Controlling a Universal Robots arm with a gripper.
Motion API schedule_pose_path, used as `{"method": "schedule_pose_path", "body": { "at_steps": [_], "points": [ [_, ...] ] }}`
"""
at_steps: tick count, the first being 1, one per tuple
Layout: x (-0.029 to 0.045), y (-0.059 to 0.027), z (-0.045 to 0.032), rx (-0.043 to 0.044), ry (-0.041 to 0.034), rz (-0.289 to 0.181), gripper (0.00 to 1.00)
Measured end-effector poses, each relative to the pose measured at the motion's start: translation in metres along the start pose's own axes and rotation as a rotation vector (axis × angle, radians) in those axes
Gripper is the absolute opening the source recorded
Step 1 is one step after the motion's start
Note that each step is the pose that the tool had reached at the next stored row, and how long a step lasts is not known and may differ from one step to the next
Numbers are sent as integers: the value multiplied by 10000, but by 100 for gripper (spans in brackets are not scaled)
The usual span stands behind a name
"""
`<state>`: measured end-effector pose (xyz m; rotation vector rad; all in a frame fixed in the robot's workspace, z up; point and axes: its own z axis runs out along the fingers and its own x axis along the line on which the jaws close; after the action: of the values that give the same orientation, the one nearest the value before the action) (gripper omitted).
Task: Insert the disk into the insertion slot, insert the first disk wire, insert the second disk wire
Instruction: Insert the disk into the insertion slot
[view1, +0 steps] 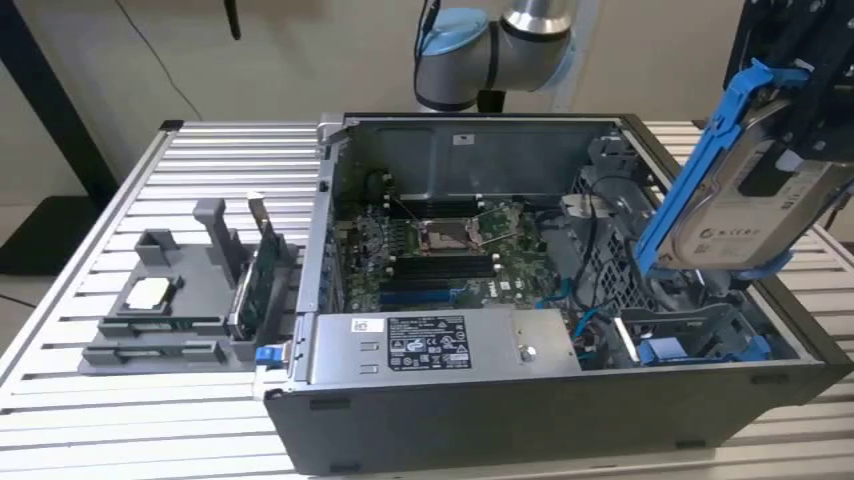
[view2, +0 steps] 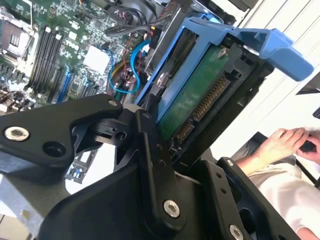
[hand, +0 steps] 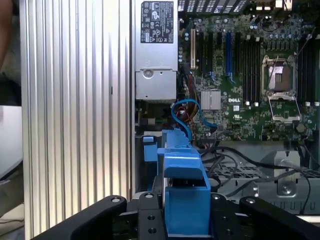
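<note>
While the gripper (view1: 785, 160) is clamping the disk (view1: 727, 215) and holding it tilted above the open computer case (view1: 534, 425), apart from the insertion slot (view1: 694, 338) just below, the disk-insertion step is seemingly being worked, calling for it to be squared with that bay.

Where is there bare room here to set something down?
The ribbed silver table lies bare in front of and behind the grey plastic parts holder, at the exterior view's left. Inside the open dark-grey computer case it is crowded: green motherboard, grey power-supply box, and the blue-framed silver hard drive hanging over it.
</note>
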<state>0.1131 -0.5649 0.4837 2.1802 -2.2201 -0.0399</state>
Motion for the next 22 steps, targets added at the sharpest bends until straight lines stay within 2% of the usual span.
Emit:
{"method": "schedule_pose_path", "body": {
  "at_steps": [6, 22],
  "points": [
    [7, -18, 109, 17, 0, -7, 32],
    [74, -142, 395, 17, 1, -5, 32]
  ]
}}
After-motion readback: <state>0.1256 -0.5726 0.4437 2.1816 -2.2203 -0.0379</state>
